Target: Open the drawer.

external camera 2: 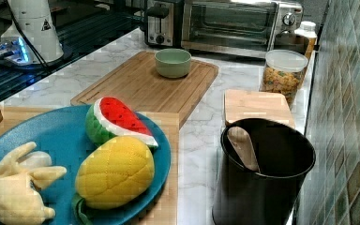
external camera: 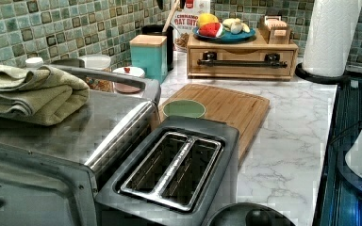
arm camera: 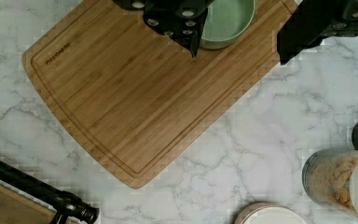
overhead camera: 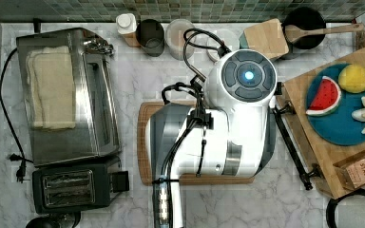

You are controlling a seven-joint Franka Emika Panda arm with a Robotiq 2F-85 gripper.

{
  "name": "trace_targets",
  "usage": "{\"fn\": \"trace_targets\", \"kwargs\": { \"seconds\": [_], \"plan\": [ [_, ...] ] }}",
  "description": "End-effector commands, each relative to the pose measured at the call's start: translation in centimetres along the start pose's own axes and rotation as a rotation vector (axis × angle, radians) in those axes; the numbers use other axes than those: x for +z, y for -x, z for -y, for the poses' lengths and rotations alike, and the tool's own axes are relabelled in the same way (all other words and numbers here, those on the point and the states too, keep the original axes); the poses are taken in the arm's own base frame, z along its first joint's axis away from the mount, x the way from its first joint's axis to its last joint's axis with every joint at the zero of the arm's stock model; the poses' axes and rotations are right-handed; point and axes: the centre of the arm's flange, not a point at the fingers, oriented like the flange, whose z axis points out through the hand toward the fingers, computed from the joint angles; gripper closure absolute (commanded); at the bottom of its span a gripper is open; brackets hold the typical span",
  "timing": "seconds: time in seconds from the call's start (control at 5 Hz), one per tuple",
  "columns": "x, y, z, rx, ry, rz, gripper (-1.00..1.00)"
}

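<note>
The light-brown wooden drawer with its long black bar handle (external camera: 243, 62) sits shut in the wooden box unit at the far end of the marble counter in the left view. The black gripper (arm camera: 237, 44) hangs above the bamboo cutting board (arm camera: 135, 93), fingers spread apart, grasping nothing.

The white Panda arm (overhead camera: 237, 123) stood folded over the middle of the counter in the top view, its base (external camera 2: 30, 28) at the right view's upper left, while the gripper (arm camera: 237, 44) pointed straight down, its two black fingers (arm camera: 193, 39) spread wide apart, holding nothing.
</note>
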Motion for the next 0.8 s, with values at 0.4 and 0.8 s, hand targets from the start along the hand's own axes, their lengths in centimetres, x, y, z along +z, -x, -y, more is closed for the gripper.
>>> {"fn": "trace_targets", "kwargs": {
  "seconds": [0.4, 0.8],
  "plan": [
    [0.8, 0.4, -1.1, -0.088, 0.025, 0.03, -1.0],
    [2.0, 0.0, -5.2, -0.409, 0.018, 0.022, -1.0]
  ]
}}
